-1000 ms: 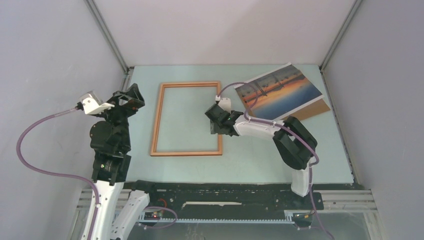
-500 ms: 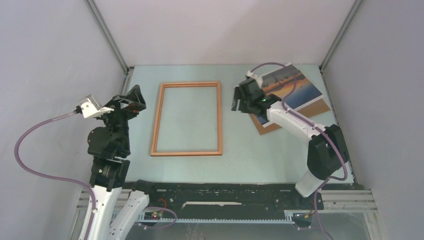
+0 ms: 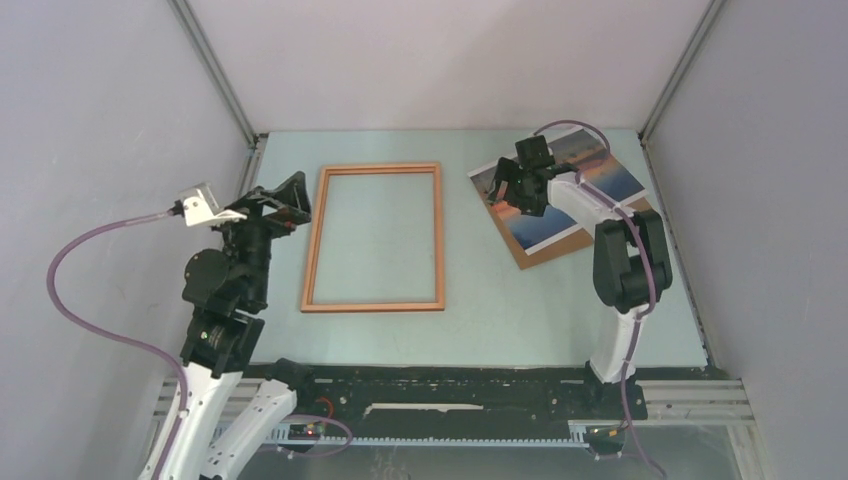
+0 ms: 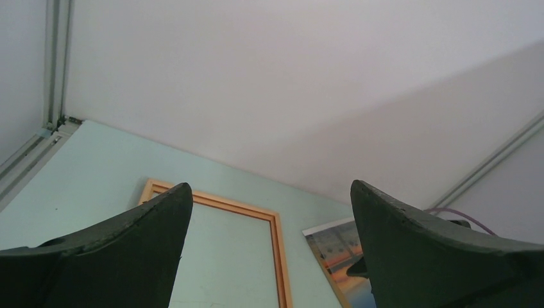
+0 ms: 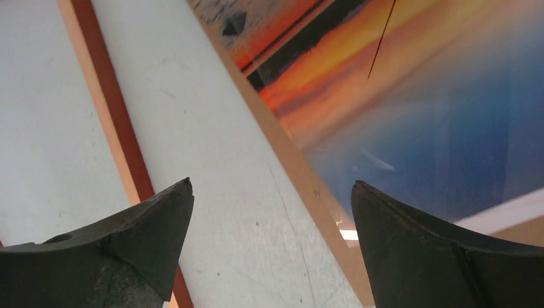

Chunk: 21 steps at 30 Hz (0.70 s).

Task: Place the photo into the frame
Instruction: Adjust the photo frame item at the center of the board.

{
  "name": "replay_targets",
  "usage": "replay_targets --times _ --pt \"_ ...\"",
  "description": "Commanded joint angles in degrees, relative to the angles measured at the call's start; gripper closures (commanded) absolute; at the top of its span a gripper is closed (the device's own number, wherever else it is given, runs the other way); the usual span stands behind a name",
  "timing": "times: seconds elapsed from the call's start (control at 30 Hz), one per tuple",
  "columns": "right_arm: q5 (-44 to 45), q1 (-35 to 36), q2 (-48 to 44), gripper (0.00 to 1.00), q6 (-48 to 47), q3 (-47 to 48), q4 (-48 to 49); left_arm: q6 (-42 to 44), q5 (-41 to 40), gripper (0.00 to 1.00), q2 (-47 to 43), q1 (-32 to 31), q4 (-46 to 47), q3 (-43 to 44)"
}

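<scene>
The frame point(image 3: 440, 236) lies flat on the table at centre-left, with nothing inside it. The photo point(image 3: 612, 178) lies at the back right on top of a brown backing board point(image 3: 548, 249). My right gripper point(image 3: 513, 186) is open and empty, hovering over the photo's left corner. In the right wrist view its jaws point(image 5: 272, 183) straddle bare table, with the photo point(image 5: 417, 115) and board edge point(image 5: 301, 167) on the right and the frame's side point(image 5: 119, 122) on the left. My left gripper point(image 3: 290, 196) is open and empty, raised beside the frame's left side. The left wrist view shows the frame point(image 4: 277, 256) and photo point(image 4: 330, 247).
Grey walls with metal corner posts point(image 3: 215, 70) enclose the pale green table point(image 3: 500, 300). The arms' black base rail point(image 3: 440, 385) runs along the near edge. A purple cable point(image 3: 90, 250) loops off the left arm.
My right gripper has swung from the frame's right side to the back right, over the photo's left corner. My left gripper has moved slightly right toward the frame.
</scene>
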Motion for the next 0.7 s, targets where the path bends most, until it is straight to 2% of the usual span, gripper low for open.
replay_targets --times 0.0,0.37,0.53,0.67 --pt "-3.8 -1.8 5.1 0.00 0.0 7.2 -4.4 0.4 4.1 0.00 3.4 -0.6 1.2 0.4" --pt "-7.7 -3.9 11.7 0.02 0.1 8.1 -4.3 0.1 8.5 0.00 7.8 -0.5 0.2 2.0" --pt "-8.6 -4.0 11.4 0.03 0.1 4.7 -3.7 0.0 8.7 0.00 8.1 -0.5 0.1 2.0" --pt "-10.1 -3.9 9.0 0.05 0.7 -1.7 -1.2 0.0 8.6 0.00 8.4 -0.5 0.0 2.1"
